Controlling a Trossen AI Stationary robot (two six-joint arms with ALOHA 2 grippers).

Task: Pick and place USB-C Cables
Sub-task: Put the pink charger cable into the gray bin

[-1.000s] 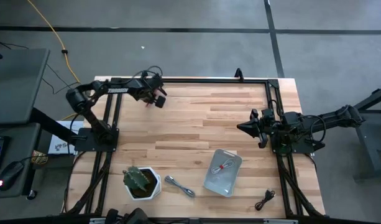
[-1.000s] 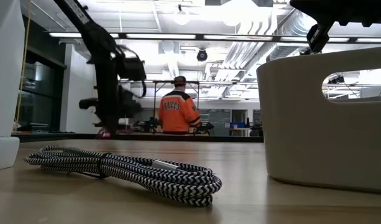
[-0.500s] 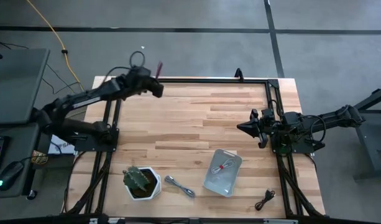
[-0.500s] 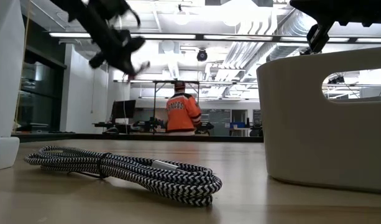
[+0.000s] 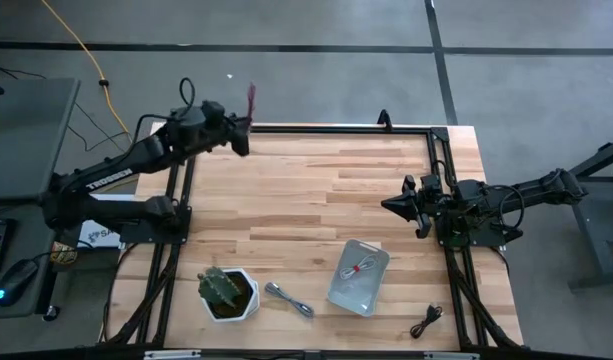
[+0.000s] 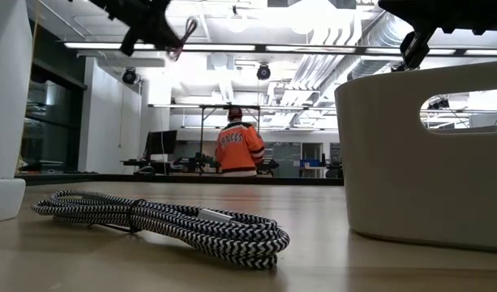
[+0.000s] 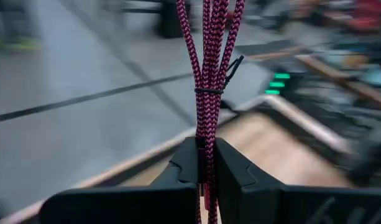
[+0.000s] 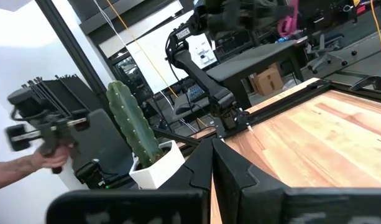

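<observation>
Above the desk's far edge | left pincer (image 7: 206, 163) clenched on maroon cable (image 7: 207, 68) (lifted for carrying) | right pincer (image 8: 212, 163) closed, waiting.

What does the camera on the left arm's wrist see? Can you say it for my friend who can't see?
The left gripper is shut on a maroon cable, a bundle sticking up from between its dark fingers. Behind is blurry floor and a wooden table edge.

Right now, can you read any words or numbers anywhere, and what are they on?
"TROSSEN": white letters on the left arm's dark forearm, seen from above.
Orange jersey of the person in the room behind the table: letters too blurred to read.
White sheet beside the wooden table: print too small to read.
</observation>
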